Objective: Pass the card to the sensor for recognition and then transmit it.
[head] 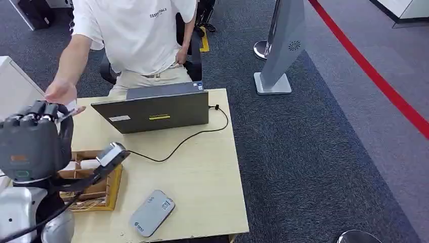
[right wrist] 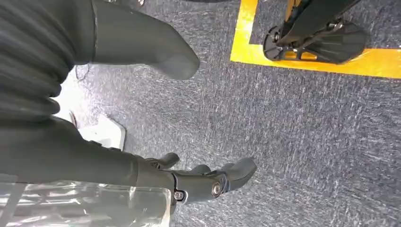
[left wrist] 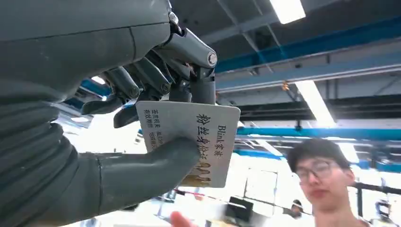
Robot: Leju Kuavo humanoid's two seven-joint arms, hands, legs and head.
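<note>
**Card pinched in the raised left hand, a person's hand close by**

From the head view you see the grey left hand (head: 34, 136) raised at the light wooden table's (head: 202, 172) left edge, with a person's outstretched hand (head: 60, 92) just beyond its fingertips; the card is hard to make out there. Your left wrist view shows the white printed card (left wrist: 194, 142) plainly, clamped between the thick thumb and the darker fingers (left wrist: 142, 80), its far end sticking out past them. The flat grey sensor pad (head: 152, 212) lies near the table's front edge, well apart from the card. Your right wrist view shows the right hand (right wrist: 189, 175) over grey carpet, fingers apart, holding nothing.
</note>
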